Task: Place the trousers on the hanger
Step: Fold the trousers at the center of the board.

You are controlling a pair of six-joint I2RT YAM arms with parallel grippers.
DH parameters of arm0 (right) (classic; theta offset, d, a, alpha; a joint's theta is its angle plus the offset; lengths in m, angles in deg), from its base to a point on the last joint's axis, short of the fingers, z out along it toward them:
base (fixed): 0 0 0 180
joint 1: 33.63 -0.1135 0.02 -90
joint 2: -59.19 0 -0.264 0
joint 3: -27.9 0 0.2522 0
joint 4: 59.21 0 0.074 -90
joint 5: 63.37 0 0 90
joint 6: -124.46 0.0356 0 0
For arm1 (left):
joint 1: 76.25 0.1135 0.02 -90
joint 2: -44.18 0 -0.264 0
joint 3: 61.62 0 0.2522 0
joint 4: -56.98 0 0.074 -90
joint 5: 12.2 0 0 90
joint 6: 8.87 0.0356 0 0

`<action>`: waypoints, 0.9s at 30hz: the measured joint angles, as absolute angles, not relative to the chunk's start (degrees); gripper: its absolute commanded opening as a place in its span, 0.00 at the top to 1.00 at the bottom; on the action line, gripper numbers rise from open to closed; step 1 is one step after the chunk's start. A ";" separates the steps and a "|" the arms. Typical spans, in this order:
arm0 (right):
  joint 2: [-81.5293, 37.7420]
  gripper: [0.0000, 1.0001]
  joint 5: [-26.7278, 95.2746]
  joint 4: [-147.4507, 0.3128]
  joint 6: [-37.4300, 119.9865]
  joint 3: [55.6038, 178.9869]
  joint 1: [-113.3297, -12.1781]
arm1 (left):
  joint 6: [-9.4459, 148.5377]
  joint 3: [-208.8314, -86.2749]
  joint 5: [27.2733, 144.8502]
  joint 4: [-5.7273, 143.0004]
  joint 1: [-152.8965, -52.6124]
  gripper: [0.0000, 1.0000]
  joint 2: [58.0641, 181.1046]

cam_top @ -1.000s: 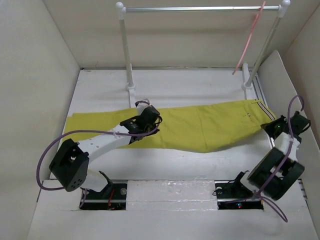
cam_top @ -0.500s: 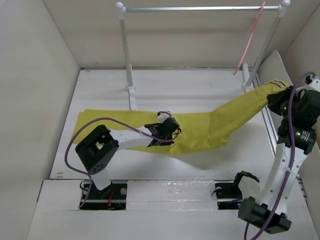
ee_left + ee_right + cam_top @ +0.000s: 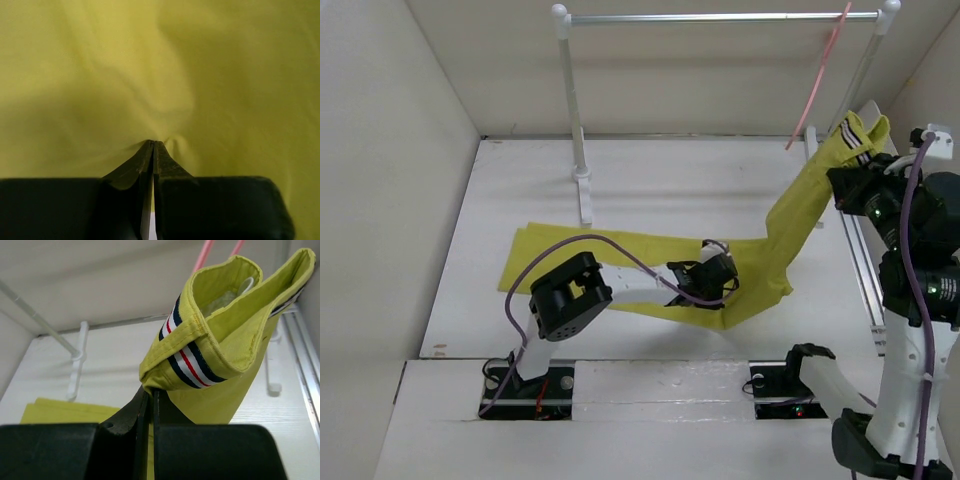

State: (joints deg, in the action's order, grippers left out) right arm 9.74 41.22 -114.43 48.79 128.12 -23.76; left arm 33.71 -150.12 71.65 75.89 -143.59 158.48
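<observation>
The mustard yellow-green trousers (image 3: 620, 255) lie across the table, their waist end lifted at the right. My right gripper (image 3: 853, 170) is shut on the striped waistband (image 3: 187, 357) and holds it raised, just right of the pink hanger (image 3: 817, 85) that hangs from the rail. My left gripper (image 3: 718, 283) is shut on a pinch of trouser cloth (image 3: 160, 75) at mid-leg, low over the table. The hanger's pink wires (image 3: 204, 255) show just behind the waistband in the right wrist view.
A white-posted rack with a metal rail (image 3: 720, 17) stands at the back, its posts at left (image 3: 572, 100) and right (image 3: 855, 90). Cream walls close in left, right and behind. A white rail strip (image 3: 865, 270) runs along the table's right side.
My right gripper has lifted the waistband up and back toward the hanger. My left gripper has dragged the mid-leg cloth to the right, and the trouser legs slid right with it.
</observation>
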 measured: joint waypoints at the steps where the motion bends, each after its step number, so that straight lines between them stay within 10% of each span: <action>1: 9.71 1.00 40.74 -114.34 48.73 127.90 -26.05 | 33.71 -150.12 71.32 76.28 -143.59 1.00 158.44; 12: -0.01 1.00 22.77 -105.49 49.62 126.48 -64.76 | 36.79 -128.68 66.18 81.68 -112.00 1.00 116.38; 22: -34.63 1.00 14.49 -91.85 49.49 142.45 -87.86 | 43.61 -130.39 68.87 90.09 -75.76 0.99 95.49; 27: -57.63 0.19 20.63 -86.97 50.41 154.32 -95.67 | 44.88 -144.59 62.34 98.88 -75.83 0.76 99.42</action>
State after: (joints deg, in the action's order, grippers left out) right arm -57.63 20.63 -86.97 50.41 154.32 -95.67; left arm 44.88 -144.59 62.34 98.88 -75.83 99.42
